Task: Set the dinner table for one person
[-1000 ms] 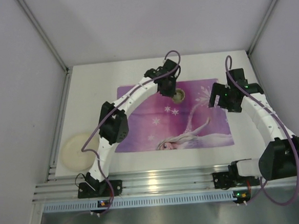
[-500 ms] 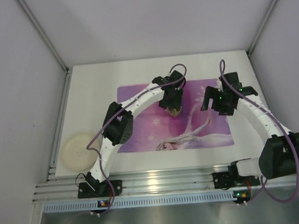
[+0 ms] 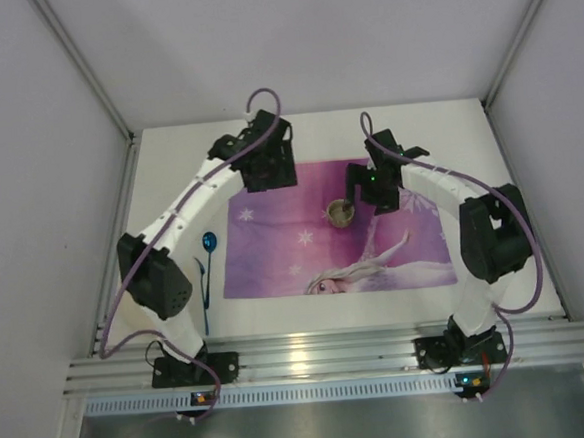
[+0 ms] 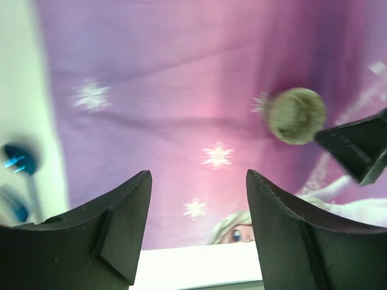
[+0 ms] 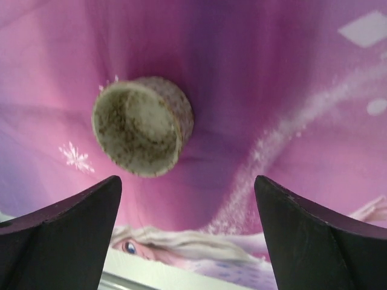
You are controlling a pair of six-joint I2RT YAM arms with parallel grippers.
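On the purple snowflake placemat (image 3: 275,260) that covers the middle of the white dinner table (image 3: 172,157), a small speckled cup (image 3: 341,213) stands upright with its mouth up, slightly toward the far side of the mat's centre. The right gripper (image 3: 368,192) hangs just beside it. From that gripper the cup lies toward the robot's left and a little nearer the bases, and in the right wrist view it sits ahead of the spread fingers, left of their midline. Those jaws are wide apart and hold nothing. The left gripper (image 4: 197,193) is over the mat's far left corner, well apart from the cup, and it too is spread wide and empty. The right arm is therefore plainly the nearer, and any grasp of the cup looks to be its job. It would need a small shift to its left to centre the cup between the fingers. The cup is round, so it has no long axis to line up with, and any approach angle across its rim should do. Bare mat lies all round the cup, giving free room toward the near edge and the right side. A blue spoon (image 3: 208,242) lies off the mat's left edge on the white top, with another thin blue handle beside it that I cannot identify. The aluminium rail (image 3: 312,358) bounds the near edge.
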